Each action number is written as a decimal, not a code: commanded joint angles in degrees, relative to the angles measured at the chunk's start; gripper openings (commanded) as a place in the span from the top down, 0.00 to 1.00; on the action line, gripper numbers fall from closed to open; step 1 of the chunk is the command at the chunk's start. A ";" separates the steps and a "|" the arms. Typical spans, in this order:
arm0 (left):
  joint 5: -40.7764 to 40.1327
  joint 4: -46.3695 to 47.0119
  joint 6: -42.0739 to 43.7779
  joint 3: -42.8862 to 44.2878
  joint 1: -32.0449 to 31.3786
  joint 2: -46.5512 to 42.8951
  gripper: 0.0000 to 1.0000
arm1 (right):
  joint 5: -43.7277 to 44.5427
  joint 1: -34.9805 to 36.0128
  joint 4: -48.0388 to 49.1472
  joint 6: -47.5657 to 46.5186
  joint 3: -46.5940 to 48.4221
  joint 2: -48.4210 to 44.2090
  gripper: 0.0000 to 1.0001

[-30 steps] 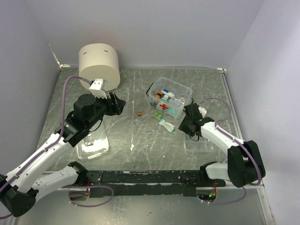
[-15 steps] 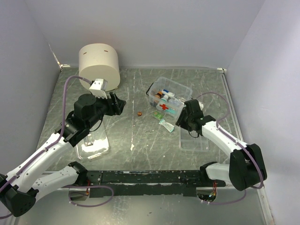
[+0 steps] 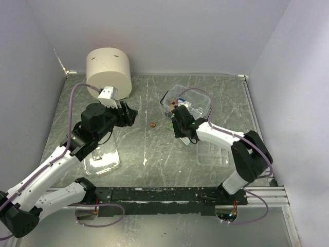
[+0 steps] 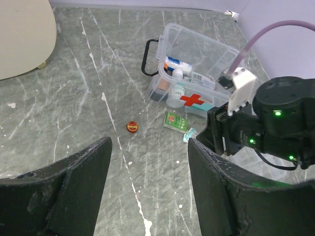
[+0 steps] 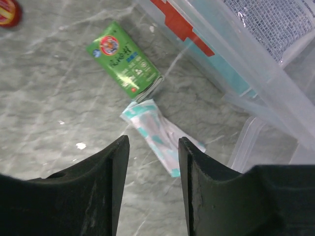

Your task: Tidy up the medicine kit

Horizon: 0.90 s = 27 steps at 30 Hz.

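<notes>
Right gripper (image 5: 150, 157): jaws part open, empty, poised above the teal-striped sachet (image 5: 158, 132). Left gripper (image 4: 147, 147): wide open, empty.

The medicine kit (image 5: 256, 64) lies open-topped just ahead-right of the right gripper.

Hazard: the sachet is flat and touches the green packet (image 5: 123, 61), so closing may skid off or catch both.

The right wrist view shows this contact, which the top view hides beneath the arm. The left wrist view adds the kit's black handle (image 4: 145, 56).
</notes>
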 commanded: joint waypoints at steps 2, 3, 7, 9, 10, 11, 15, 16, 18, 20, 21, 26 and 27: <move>-1.76 0.49 1.09 0.40 0.12 -0.85 0.27 | 3.05 0.23 -1.29 -10.66 2.18 4.31 0.58; -1.84 0.46 1.11 0.50 0.08 -0.81 0.27 | 1.15 0.23 -1.46 -11.73 2.17 4.61 0.58; -1.58 0.45 1.11 0.55 0.10 -0.44 0.27 | -2.13 0.23 -2.07 -13.80 1.66 5.41 0.58; -1.37 0.59 0.94 0.58 0.13 -0.26 0.27 | -1.72 0.18 -2.16 -13.73 1.54 6.04 0.59; -1.39 0.57 0.87 0.69 0.13 -0.23 0.27 | -1.65 0.16 -2.11 -13.82 1.46 6.37 0.61; -1.42 0.51 0.85 0.67 0.16 -0.16 0.27 | -1.53 0.19 -2.04 -13.78 1.44 6.68 0.62; -1.57 0.37 0.89 0.70 0.11 -0.24 0.27 | -1.34 0.19 -2.38 -13.54 2.15 8.67 0.71; -1.56 0.40 0.97 0.56 0.11 -0.36 0.27 | -1.25 0.21 -2.48 -13.42 2.47 9.11 0.73; -1.60 0.29 0.94 0.53 0.11 -0.40 0.26 | -0.93 0.14 -3.08 -12.99 3.17 9.86 0.81; -1.75 0.23 0.95 0.57 0.13 -0.48 0.27 | -0.64 0.14 -3.41 -12.30 3.43 9.86 0.86; -1.74 0.33 0.94 0.58 0.12 -0.50 0.27 | -0.51 0.15 -3.57 -11.95 3.40 9.50 0.88; -1.49 0.48 0.76 0.55 0.13 -0.42 0.27 | -1.30 0.15 -3.21 -10.24 3.45 6.25 0.99; -1.44 0.50 0.76 0.57 0.16 -0.39 0.27 | -1.48 0.14 -3.09 -9.94 3.39 5.75 1.00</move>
